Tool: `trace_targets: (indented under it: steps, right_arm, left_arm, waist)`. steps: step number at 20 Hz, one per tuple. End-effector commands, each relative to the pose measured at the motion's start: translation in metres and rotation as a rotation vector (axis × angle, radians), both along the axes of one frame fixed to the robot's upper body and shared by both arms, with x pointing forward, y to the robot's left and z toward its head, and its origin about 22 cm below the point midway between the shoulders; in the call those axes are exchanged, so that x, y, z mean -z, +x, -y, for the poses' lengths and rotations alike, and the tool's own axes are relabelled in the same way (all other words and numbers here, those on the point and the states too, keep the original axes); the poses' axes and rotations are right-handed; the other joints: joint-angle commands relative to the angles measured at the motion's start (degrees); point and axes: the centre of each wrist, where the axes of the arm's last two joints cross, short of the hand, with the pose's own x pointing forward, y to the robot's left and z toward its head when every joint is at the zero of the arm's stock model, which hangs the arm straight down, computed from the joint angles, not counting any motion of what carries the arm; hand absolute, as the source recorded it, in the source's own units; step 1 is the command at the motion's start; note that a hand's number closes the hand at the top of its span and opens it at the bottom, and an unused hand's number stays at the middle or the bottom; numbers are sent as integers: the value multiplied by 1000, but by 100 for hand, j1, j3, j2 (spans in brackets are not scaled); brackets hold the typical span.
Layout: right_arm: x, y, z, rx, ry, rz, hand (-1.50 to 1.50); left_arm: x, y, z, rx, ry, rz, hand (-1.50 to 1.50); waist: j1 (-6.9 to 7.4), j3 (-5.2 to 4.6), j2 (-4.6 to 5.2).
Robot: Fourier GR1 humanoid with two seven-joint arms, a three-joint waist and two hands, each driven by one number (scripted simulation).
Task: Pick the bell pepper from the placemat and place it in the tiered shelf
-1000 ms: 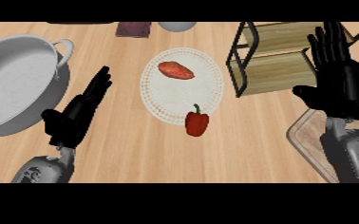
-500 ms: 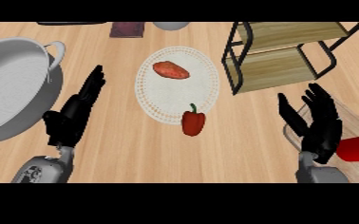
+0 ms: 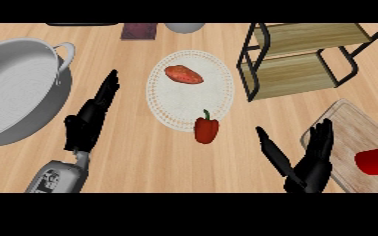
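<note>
Lowered since earlier, right hand (image 3: pixel 308 164) hovers with fingers spread right of red bell pepper (image 3: pixel 206 129) on round white placemat (image 3: pixel 190 90); still approaching, next reach and grasp

Red bell pepper (image 3: pixel 206 130), green stem pointing up, lying at the near edge of the round white placemat (image 3: pixel 190 90). Tiered shelf (image 3: pixel 303 60), black frame with wooden levels, to the right.

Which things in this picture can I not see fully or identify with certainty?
- Red object on the wooden cutting board: cut by the head view's right edge, identity unclear.
- Large grey metal pot: cut by the left edge.
- Dark maroon item and grey round item: cut at the top.
</note>
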Motion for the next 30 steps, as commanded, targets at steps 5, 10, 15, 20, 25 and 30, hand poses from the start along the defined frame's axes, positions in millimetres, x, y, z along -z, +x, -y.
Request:
trace_targets:
  steps: [5,10,15,20,25,30]
  right_arm:
    - [-23,-37,-15,-186,-97,-152,-150]
    - [-37,-14,-3,-275,-134,-291,-150]
    - [-49,-8,7,-439,-225,-502,-150]
    - [-68,4,10,-475,-340,-729,-150]
    - [-120,19,-34,-488,-365,-775,-150]
    - [-141,28,-74,-466,-357,-801,-150]
  left_arm:
    - [7,-2,12,17,1,14,0]
    - [12,1,-4,28,16,8,0]
    - [-2,11,12,27,-2,13,0]
    - [3,10,6,32,12,-3,0]
    - [9,11,1,10,10,5,0]
    - [3,3,1,7,-5,-1,0]
  waist:
    - [91,-27,-6]
    - [141,-53,13]
    - [206,-73,2]
    - [145,-70,-18]
    - [79,-46,-27]
    - [135,-26,-32]
